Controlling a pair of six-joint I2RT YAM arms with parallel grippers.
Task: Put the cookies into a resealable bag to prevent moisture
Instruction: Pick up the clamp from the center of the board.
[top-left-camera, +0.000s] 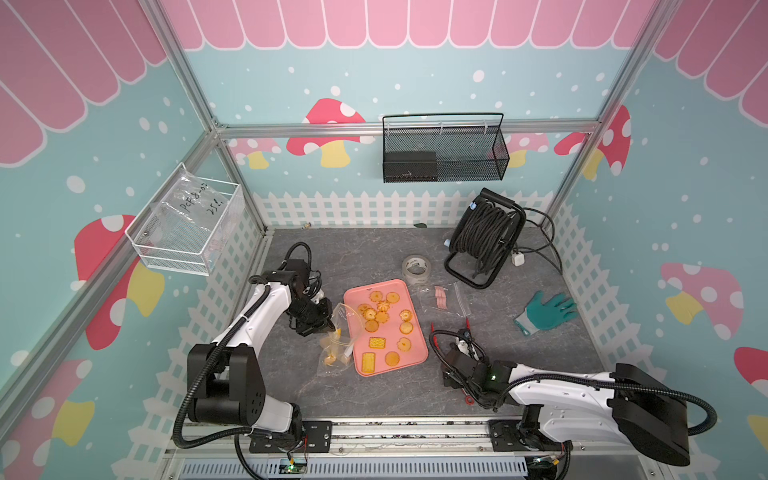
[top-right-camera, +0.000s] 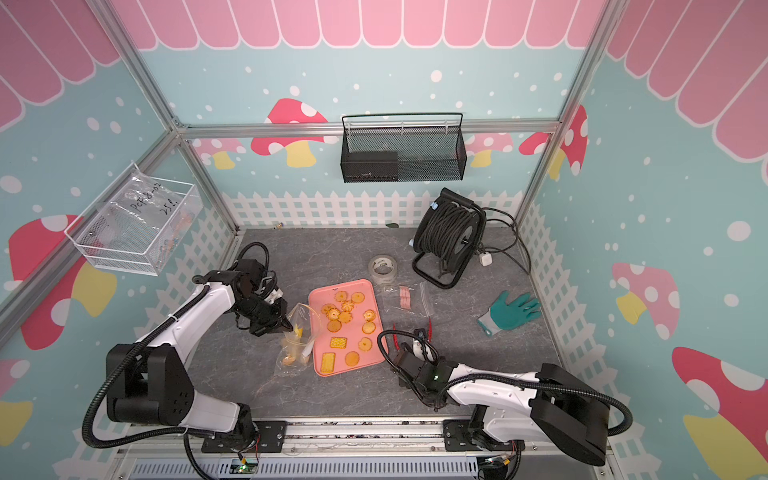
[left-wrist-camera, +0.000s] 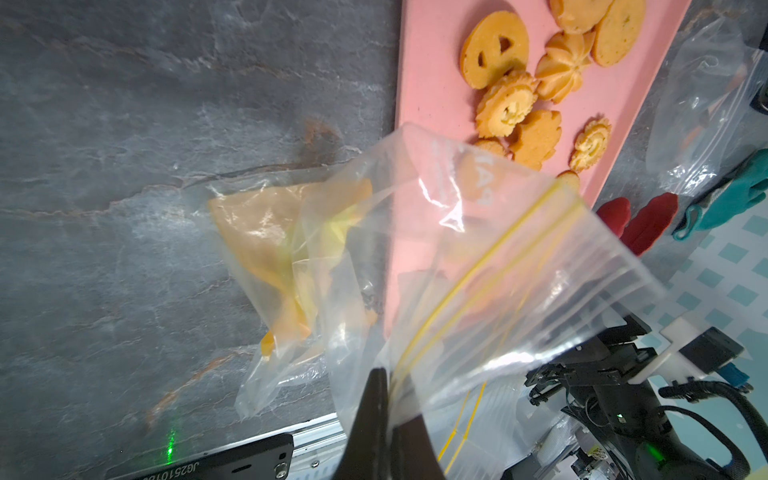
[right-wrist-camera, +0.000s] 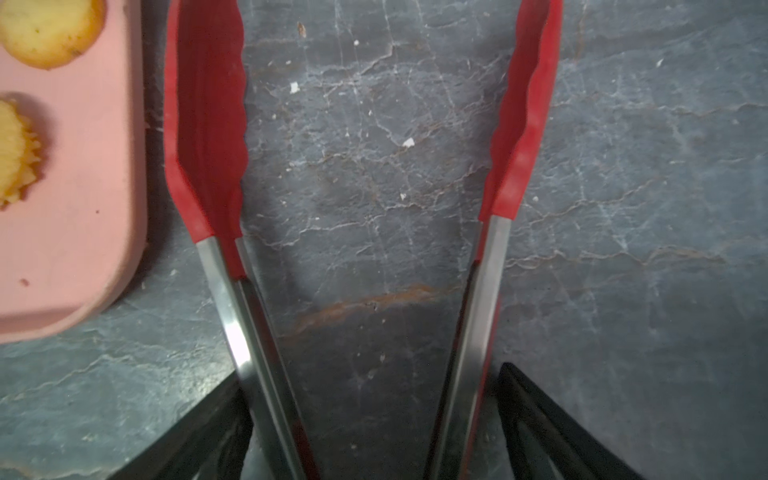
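Observation:
Several golden cookies lie on a pink tray mid-table. Left of the tray a clear resealable bag with a yellow zip line holds a few orange pieces. My left gripper is shut on the bag's rim, lifting the mouth. Near the tray's lower right corner, my right gripper is open around red-tipped steel tongs. The tong arms are spread wide over bare table, with nothing between them.
A second clear bag with pink strips lies right of the tray. Behind it are a tape roll and a black cable reel. A green glove lies at the right. Mesh baskets hang on the walls.

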